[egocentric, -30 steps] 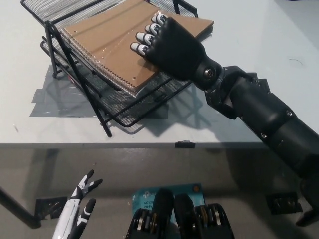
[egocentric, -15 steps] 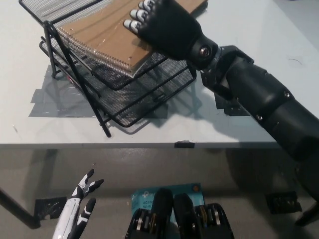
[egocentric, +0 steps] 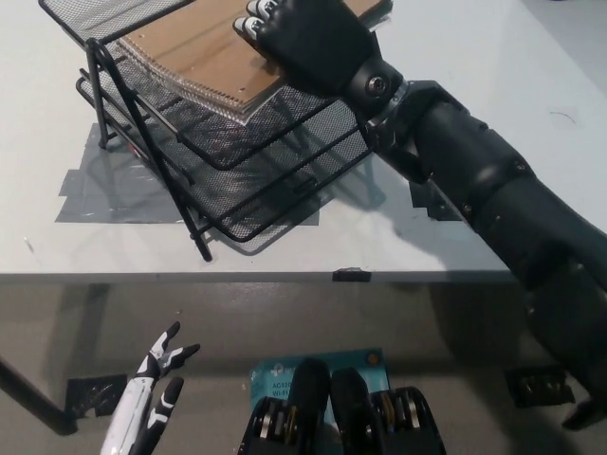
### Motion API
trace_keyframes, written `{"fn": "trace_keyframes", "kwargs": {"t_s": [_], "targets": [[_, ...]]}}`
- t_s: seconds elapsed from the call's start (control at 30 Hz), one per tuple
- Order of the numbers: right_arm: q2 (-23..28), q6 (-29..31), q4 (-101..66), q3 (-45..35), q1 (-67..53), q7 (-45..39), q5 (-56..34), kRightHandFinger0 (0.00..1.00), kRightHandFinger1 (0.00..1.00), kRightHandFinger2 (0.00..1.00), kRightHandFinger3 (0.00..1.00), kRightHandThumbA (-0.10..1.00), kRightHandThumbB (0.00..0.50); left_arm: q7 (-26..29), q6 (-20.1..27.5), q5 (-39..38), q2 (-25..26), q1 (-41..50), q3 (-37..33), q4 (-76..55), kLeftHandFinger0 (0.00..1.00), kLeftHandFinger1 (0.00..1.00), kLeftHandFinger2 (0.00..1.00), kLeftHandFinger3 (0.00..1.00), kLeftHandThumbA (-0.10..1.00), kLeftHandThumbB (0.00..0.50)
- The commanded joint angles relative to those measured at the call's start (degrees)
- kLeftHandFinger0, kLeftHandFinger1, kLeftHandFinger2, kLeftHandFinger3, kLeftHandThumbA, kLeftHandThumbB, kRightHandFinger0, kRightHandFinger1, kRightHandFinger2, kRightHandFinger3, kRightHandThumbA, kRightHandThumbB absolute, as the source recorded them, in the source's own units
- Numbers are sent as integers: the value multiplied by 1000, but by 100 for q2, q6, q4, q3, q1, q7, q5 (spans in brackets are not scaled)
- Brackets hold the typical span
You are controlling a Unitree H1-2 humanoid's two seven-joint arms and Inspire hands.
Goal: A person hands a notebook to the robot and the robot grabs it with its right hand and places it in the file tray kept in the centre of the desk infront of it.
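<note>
Risk imo: brown-covered spiral notebook (egocentric: 204,52) lies in the black wire-mesh file tray (egocentric: 256,142) at 11 o'clock, black right hand (egocentric: 308,38) curled on it; careless release could drag it out; white left hand (egocentric: 152,398) spread idle at 7 o'clock.

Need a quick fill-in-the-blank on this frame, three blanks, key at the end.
1. The brown spiral-bound notebook lies in the black wire-mesh file tray under the robot's ____ hand.
2. The white left hand hangs below the ____ edge.
3. Grey ____ is stuck to the white desk beside the tray.

Missing: right; desk's; tape
</note>
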State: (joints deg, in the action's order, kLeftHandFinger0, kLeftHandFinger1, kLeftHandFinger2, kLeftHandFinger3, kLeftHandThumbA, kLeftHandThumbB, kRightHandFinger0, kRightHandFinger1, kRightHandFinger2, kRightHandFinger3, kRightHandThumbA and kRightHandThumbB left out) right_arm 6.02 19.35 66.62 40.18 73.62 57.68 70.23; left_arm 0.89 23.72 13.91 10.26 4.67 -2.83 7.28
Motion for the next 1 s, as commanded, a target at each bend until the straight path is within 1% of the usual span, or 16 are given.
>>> {"fn": "trace_keyframes", "kwargs": {"t_s": [0.0, 0.13, 0.17, 0.27, 0.4, 0.43, 0.5, 0.6, 0.63, 0.67, 0.7, 0.73, 0.77, 0.83, 0.87, 0.97], "targets": [[-155, -54, 288, -88, 634, 525, -358, 0, 0, 187, 149, 804, 0, -55, 60, 15, 67, -9, -33, -223, 928, 873, 835, 1000, 1000, 287], [-227, -306, 476, -3, 674, 657, -296, 0, 0, 234, 245, 811, 0, -62, 54, -36, 51, -17, -32, -236, 934, 882, 831, 1000, 1000, 290], [-245, -305, 528, 0, 681, 707, -313, 0, 0, 236, 266, 746, 0, -63, 68, -42, 44, -20, -39, -238, 932, 879, 827, 1000, 1000, 283], [-306, -155, 648, -85, 694, 661, -480, 0, 0, 249, 312, 698, 0, -54, 127, -11, 40, -62, -61, -211, 902, 866, 815, 1000, 993, 273], [-389, -332, 650, -121, 676, 544, -549, 0, 0, 268, 323, 895, 0, -63, 111, -12, 48, -67, -70, -202, 898, 861, 812, 1000, 992, 275], [-413, -439, 579, -153, 669, 249, -606, 0, 0, 297, 357, 1000, 0, -60, 135, 18, 62, -65, -81, -200, 869, 845, 813, 1000, 1000, 264], [-419, -436, 415, -312, 648, -391, -833, 0, 13, 343, 330, 1000, 5, -62, 139, 43, 69, -73, -95, -204, 855, 835, 811, 1000, 1000, 267], [-411, -463, 309, -398, 629, -717, -933, 0, 3, 315, 307, 1000, 4, -67, 122, 40, 73, -79, -104, -206, 854, 834, 810, 1000, 1000, 268], [-335, -516, -450, -786, 452, -2145, -1578, 220, 359, 729, 691, 939, 202, -73, 116, 28, 88, -102, -101, -196, 836, 819, 796, 1000, 1000, 271], [-245, -712, -1096, -963, 314, -3167, -1988, 539, 696, 993, 951, 840, 247, -69, 137, 37, 99, -118, -101, -185, 836, 812, 790, 1000, 1000, 269], [-78, -1094, -2011, -1105, 147, -4511, -2431, 838, 1000, 1000, 1000, 808, 356, -74, 160, 41, 114, -154, -106, -168, 836, 810, 789, 1000, 1000, 267], [46, -1373, -2512, -1085, 91, -5183, -2626, 1000, 1000, 1000, 1000, 862, 411, -80, 172, 31, 121, -166, -107, -156, 843, 817, 789, 1000, 1000, 262], [121, -1545, -2823, -1084, 58, -5606, -2728, 1000, 1000, 1000, 1000, 880, 434, -85, 178, 21, 126, -178, -107, -145, 845, 819, 789, 1000, 1000, 261], [369, -2147, -3756, -1081, -21, -6696, -3181, 1000, 1000, 1000, 1000, 818, 495, -103, 150, 12, 138, -189, -107, -143, 862, 831, 795, 1000, 1000, 265], [705, -2735, -4607, -1022, -7, -7609, -3530, 1000, 1000, 1000, 1000, 795, 500, -111, 98, 39, 153, -180, -104, -174, 886, 845, 796, 1000, 1000, 262], [1132, -3286, -5324, -1028, 123, -8484, -4243, 1000, 1000, 1000, 1000, 788, 500, -98, 116, 43, 157, -188, -96, -144, 875, 841, 794, 1000, 1000, 263]]}}
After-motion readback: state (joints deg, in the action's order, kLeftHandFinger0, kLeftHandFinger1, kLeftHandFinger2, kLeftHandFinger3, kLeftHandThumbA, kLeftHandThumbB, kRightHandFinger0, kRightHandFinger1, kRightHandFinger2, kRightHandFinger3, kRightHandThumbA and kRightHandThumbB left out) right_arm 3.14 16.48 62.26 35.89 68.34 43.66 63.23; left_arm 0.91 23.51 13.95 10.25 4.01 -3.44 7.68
